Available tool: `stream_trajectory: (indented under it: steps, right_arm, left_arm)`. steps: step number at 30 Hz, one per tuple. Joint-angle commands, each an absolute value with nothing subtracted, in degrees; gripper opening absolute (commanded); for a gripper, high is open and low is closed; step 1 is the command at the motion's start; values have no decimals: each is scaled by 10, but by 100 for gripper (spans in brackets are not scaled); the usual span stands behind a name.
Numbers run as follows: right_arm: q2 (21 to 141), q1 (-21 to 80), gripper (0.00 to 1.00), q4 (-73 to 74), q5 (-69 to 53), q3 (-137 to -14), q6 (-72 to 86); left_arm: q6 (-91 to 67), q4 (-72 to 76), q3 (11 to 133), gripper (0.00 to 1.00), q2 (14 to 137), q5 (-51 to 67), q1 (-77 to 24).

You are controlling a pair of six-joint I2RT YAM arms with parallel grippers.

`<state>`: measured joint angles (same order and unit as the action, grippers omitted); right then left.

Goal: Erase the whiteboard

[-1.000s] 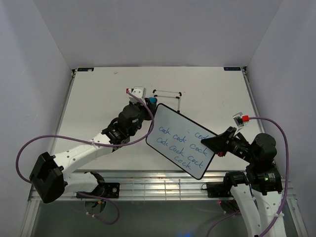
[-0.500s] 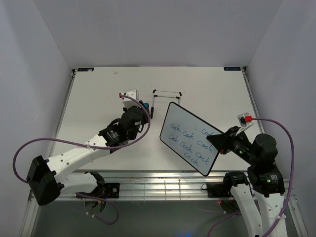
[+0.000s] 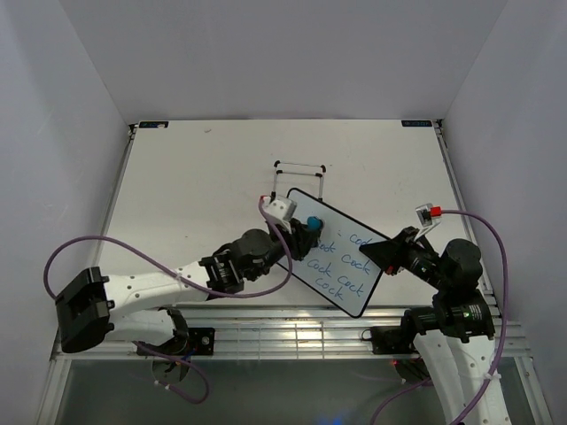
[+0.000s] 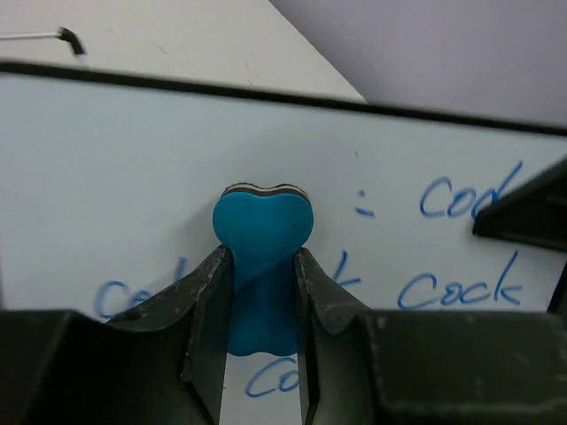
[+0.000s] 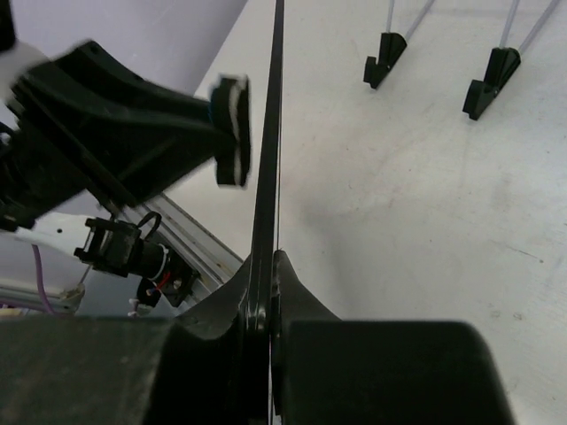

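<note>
The whiteboard (image 3: 341,266) is a white board with a black rim and blue handwriting, held tilted above the table; it fills the left wrist view (image 4: 115,177) and shows edge-on in the right wrist view (image 5: 271,115). My right gripper (image 3: 390,255) is shut on its right edge (image 5: 264,292). My left gripper (image 3: 312,235) is shut on the blue bone-shaped eraser (image 4: 262,239). The eraser's head is at the board's upper left face, above the writing; whether it touches I cannot tell. It also shows in the top view (image 3: 314,223).
The thin grey rod stand with black joints stands on the table behind the board; its feet show in the right wrist view (image 5: 383,53). The aluminium rail (image 3: 292,332) runs along the table's near edge. Purple cables loop off both arms.
My left gripper swung right and nearer with the eraser, from beside the stand to the board's upper left face. The right gripper tilted the board back a little to the left.
</note>
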<state>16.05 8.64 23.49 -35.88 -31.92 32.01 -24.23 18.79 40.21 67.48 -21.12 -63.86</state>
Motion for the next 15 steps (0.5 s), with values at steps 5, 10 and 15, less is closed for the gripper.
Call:
stream_trajectory:
  steps: [5, 10, 15]
  right_arm:
    - [150, 86, 8, 86, -427, -316, 395]
    - [145, 87, 8, 81, -446, -314, 395]
    - [142, 87, 8, 83, -455, -312, 393]
  left_arm:
    - [-181, 273, 446, 13, 758, -220, -720]
    - [-142, 270, 505, 13, 817, -278, -787]
    - [-137, 251, 547, 14, 849, -312, -807]
